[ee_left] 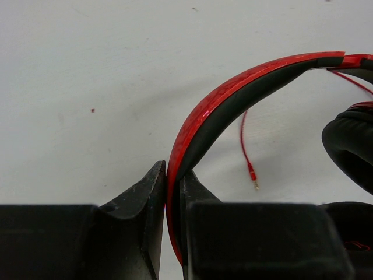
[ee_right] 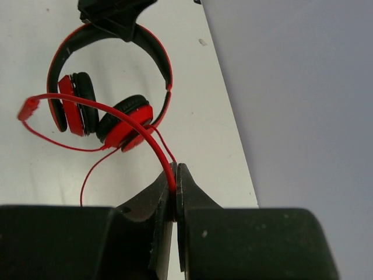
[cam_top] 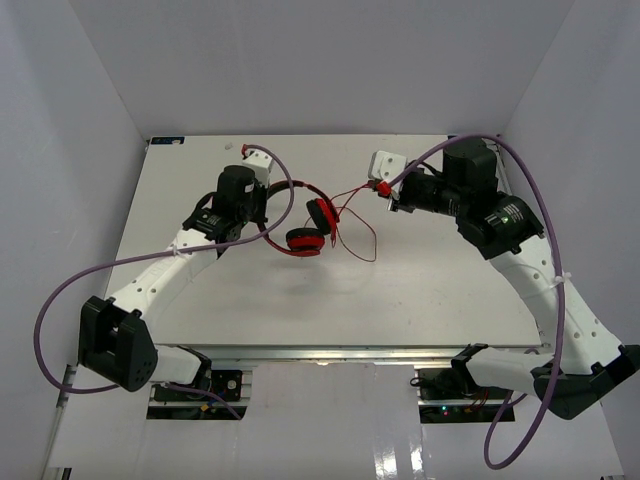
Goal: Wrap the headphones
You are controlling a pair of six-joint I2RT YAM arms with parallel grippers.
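Setting: white table inside a white-walled enclosure, seen from above.

Item 1: headphones, red and black, near the table's centre, slightly toward 10 o'clock. Headband arches up; both ear cups sit close together beneath it.

Item 2: cord, thin and red, runs from the cups toward 2 o'clock and also hangs in a loose loop in the air at 4 o'clock of the cups. Its plug end dangles above the surface.

Item 3: left gripper, at 9 o'clock of the headphones, jaws clamped on the headband's edge.

Item 4: right gripper, at 2 o'clock of the headphones, jaws pinched tight on the cord.

Item 5: purple cables, trailing along both arms.
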